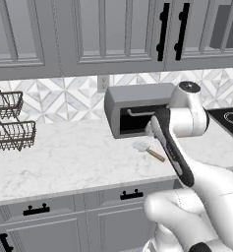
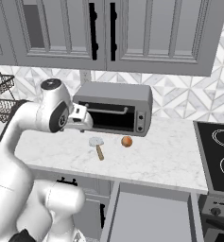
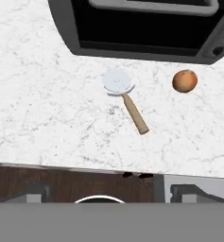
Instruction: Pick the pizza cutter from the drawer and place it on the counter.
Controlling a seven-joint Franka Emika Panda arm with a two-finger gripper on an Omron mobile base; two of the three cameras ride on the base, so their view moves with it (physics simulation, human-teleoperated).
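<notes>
The pizza cutter [image 3: 125, 97] lies flat on the white marble counter [image 3: 42, 113], its pale wheel toward the toaster oven and its tan handle pointing to the counter's front edge; it also shows in the base views [image 1: 148, 149] [image 2: 98, 146]. My gripper [image 3: 111, 191] hovers above it, well clear of the counter, open with nothing between its fingers. From the right base view the hand [image 2: 80, 118] hangs just in front of the toaster oven. The grey drawer [image 2: 151, 212] stands pulled out below the counter's edge, and its visible inside is bare.
A grey toaster oven [image 2: 114, 108] stands on the counter right behind the cutter. A small orange ball [image 2: 126, 141] rests to the cutter's right. The black stovetop [image 2: 217, 153] is at the far right, a wire rack [image 1: 10, 125] at the far left, upper cabinets overhead.
</notes>
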